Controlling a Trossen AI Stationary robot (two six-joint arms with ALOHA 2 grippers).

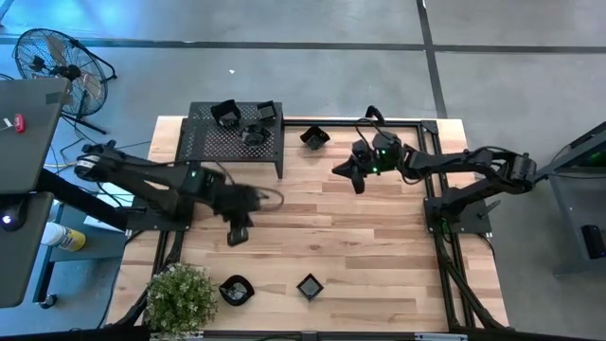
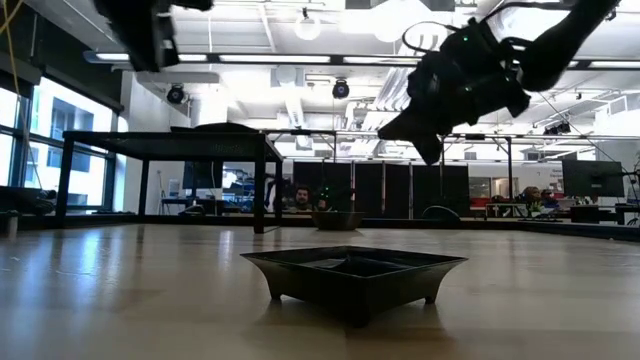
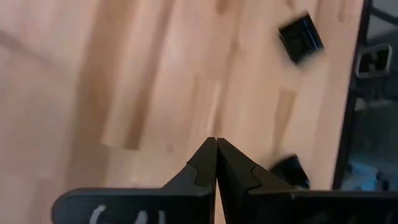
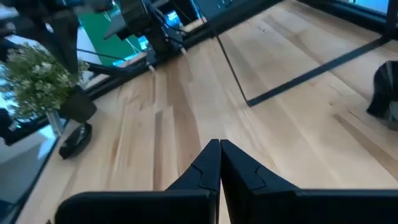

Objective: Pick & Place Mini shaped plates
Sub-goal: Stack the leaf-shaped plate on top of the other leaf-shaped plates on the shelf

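We see a big wooden table (image 1: 379, 256) first. On it stands a black metal shelf (image 1: 204, 142) with holes, past the left claw (image 1: 237, 230), toward the far edge. A small green plant (image 1: 178, 296) sits at the near corner, on the left claw's side.

Next come the two claws. The left claw hangs over the middle of the table. Its fingers are pressed together and hold nothing. The right claw (image 1: 352, 174) hangs high above the wood, and its fingers are pressed together too, with nothing between them.

Now the little black plates. We count three on top of the shelf (image 1: 225, 113) (image 1: 255, 134) (image 1: 268, 111). One more sits on the table (image 1: 313, 137) near the right claw, toward the far edge. Two sit by the near edge, a round one (image 1: 236, 289) and a square one (image 1: 310, 285), only the square one well away from the claws. That makes six we can see.

We think the plates are light, hard and shiny, so they may slip. They could chip if dropped. The square one (image 2: 352, 268) has a thin rim that flares out and small feet. We think the rim is the best place to pinch.
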